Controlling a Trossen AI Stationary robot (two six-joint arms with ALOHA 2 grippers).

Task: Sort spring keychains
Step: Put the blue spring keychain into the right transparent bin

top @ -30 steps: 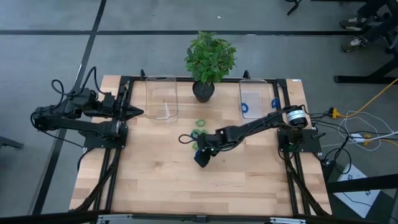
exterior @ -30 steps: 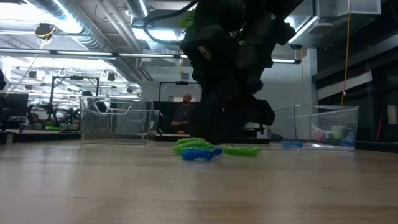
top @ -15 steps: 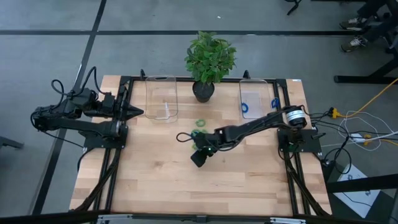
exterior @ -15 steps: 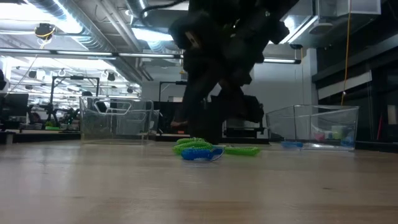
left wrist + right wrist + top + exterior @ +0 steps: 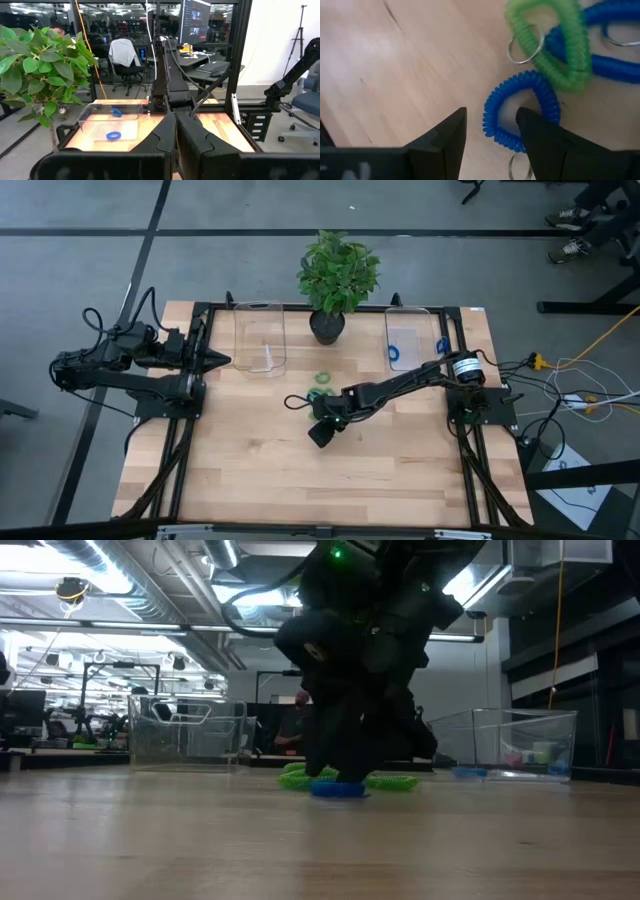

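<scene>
Several spring keychains lie in a small pile at the table's middle [image 5: 318, 406]: light green loops [image 5: 555, 50] and blue ones. One blue keychain [image 5: 520, 112] lies flat on the wood nearest my right gripper [image 5: 490, 116]. That gripper is open, low over the pile [image 5: 338, 778], one finger inside this blue loop and one outside. A single green keychain [image 5: 322, 378] lies apart, farther back. My left gripper [image 5: 222, 361] is shut and waits at the table's left edge. My right gripper comes from above, slanting down, at the blue keychain's coil [image 5: 489, 131]. One finger [image 5: 535, 135] stands inside the loop and the other [image 5: 445, 140] outside it, with the coil's side between them. Whether the fingers touch the coil I cannot tell. The keychain lies flat on the table.
Two clear bins stand at the far edge: the left one [image 5: 260, 337], and the right one [image 5: 408, 338] with blue keychains in it. A potted plant [image 5: 335, 275] stands between them. Bare wood stretches toward the near edge [image 5: 320, 490].
My right gripper has shifted slightly toward the table's left and come down onto the keychain pile, ending low at the blue keychain.
</scene>
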